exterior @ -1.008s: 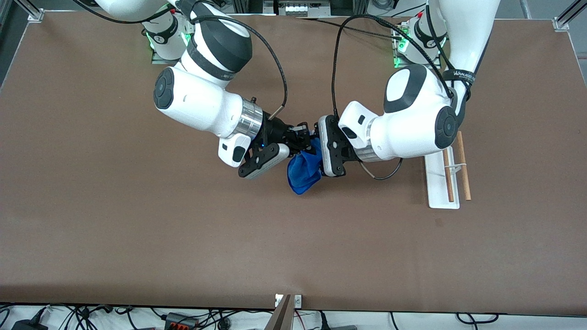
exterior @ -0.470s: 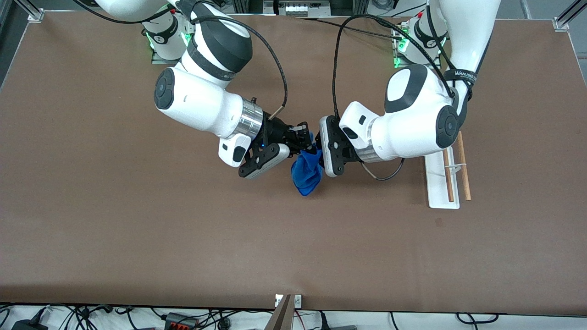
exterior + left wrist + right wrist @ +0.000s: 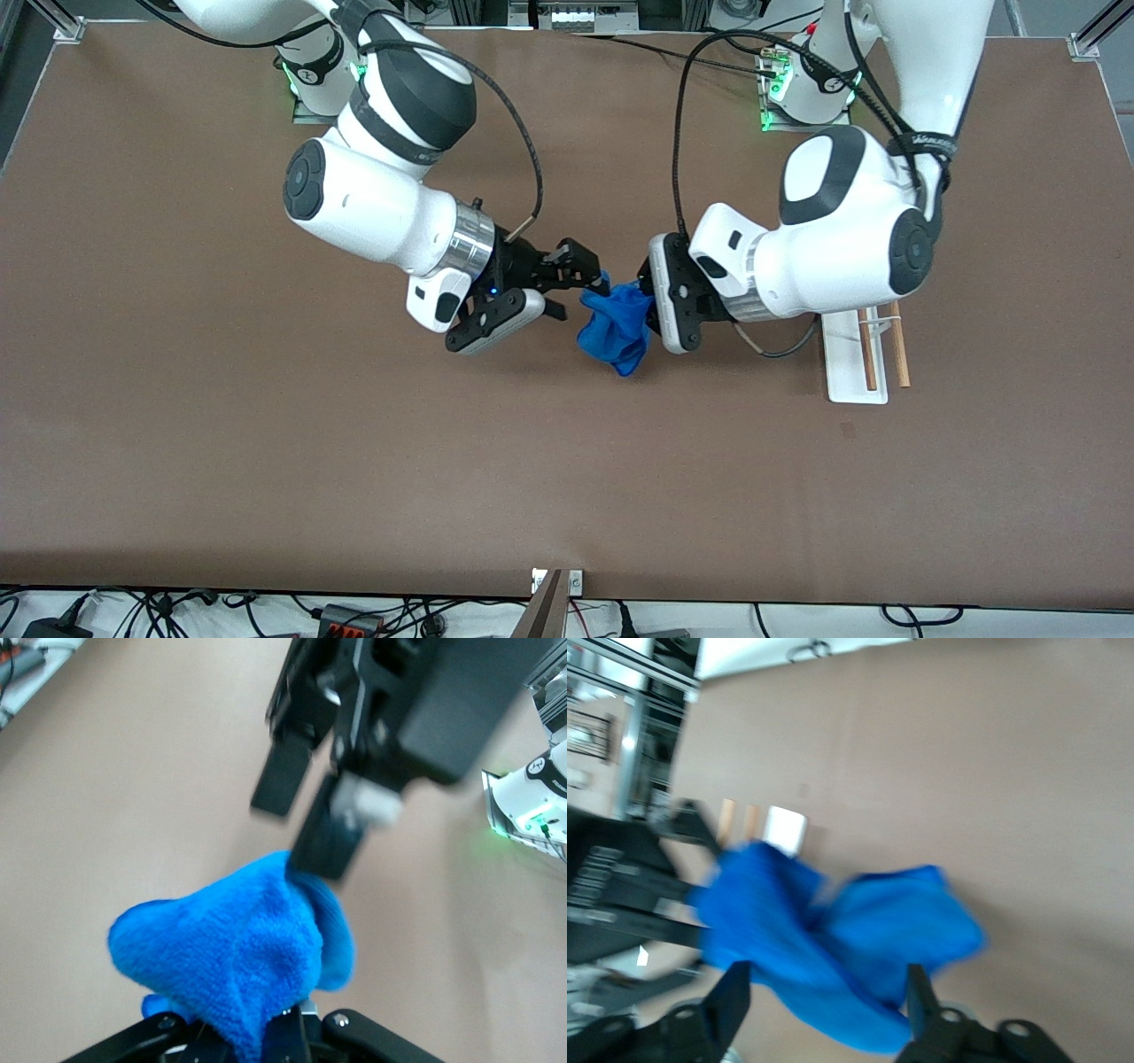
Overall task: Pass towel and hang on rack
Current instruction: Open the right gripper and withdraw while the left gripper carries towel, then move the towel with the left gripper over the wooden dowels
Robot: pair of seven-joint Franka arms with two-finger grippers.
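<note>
The royal-blue towel (image 3: 616,330) hangs bunched above the table's middle, pinched at its top by my left gripper (image 3: 645,298), which is shut on it. In the left wrist view the towel (image 3: 235,961) bulges out of the closed jaws of the left gripper (image 3: 285,1024). My right gripper (image 3: 582,289) stands open right beside the towel. One right finger (image 3: 323,837) sits at the cloth's edge. In the right wrist view the towel (image 3: 833,939) still lies between the spread fingers of the right gripper (image 3: 824,997). The rack (image 3: 852,383) stands at the left arm's end.
The rack's two wooden rods (image 3: 898,354) run along its white base, partly under the left arm's wrist. A cable loop (image 3: 766,347) hangs from the left wrist beside the rack. Bare brown tabletop (image 3: 354,461) stretches toward the front camera.
The left gripper shut on the towel and carried it toward the rack. The right gripper opened, let go of the cloth and drew back a little.
</note>
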